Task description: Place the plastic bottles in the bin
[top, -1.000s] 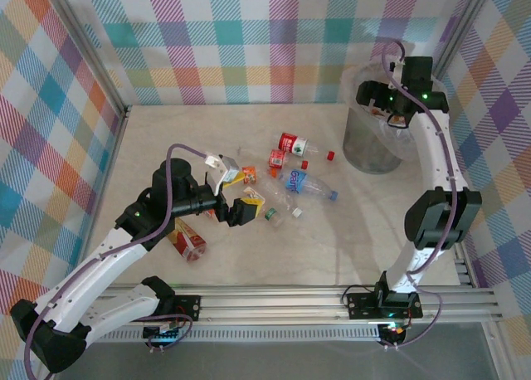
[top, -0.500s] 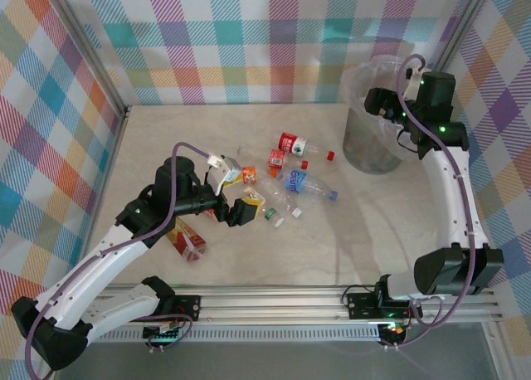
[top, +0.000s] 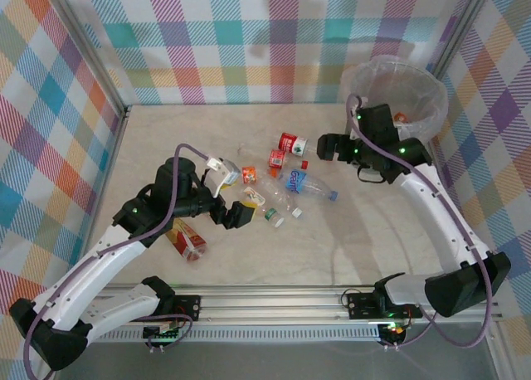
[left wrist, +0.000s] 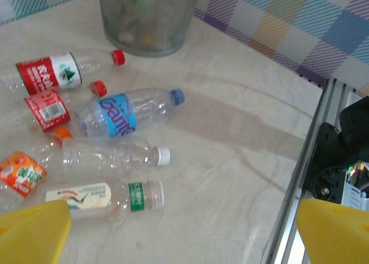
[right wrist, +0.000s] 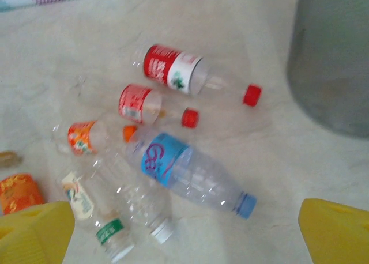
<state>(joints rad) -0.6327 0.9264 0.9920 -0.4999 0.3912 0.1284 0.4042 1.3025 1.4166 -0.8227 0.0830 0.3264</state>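
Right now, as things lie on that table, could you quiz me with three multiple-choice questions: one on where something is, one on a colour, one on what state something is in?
1. Where does the bin stand on the table?
A) far right corner
B) near left corner
C) in the middle, among the bottles

2. What colour is the cap of the blue-labelled bottle?
A) red
B) green
C) blue

3. How are the right arm's fingers?
A) shut on a bottle
B) wide apart, holding nothing
C) pinching the bin's bag

Answers:
1 A, the top view shows it in the far right corner.
2 C, the cap is blue in both wrist views.
3 B, the yellow fingers sit at opposite edges of the right wrist view with nothing gripped between them.
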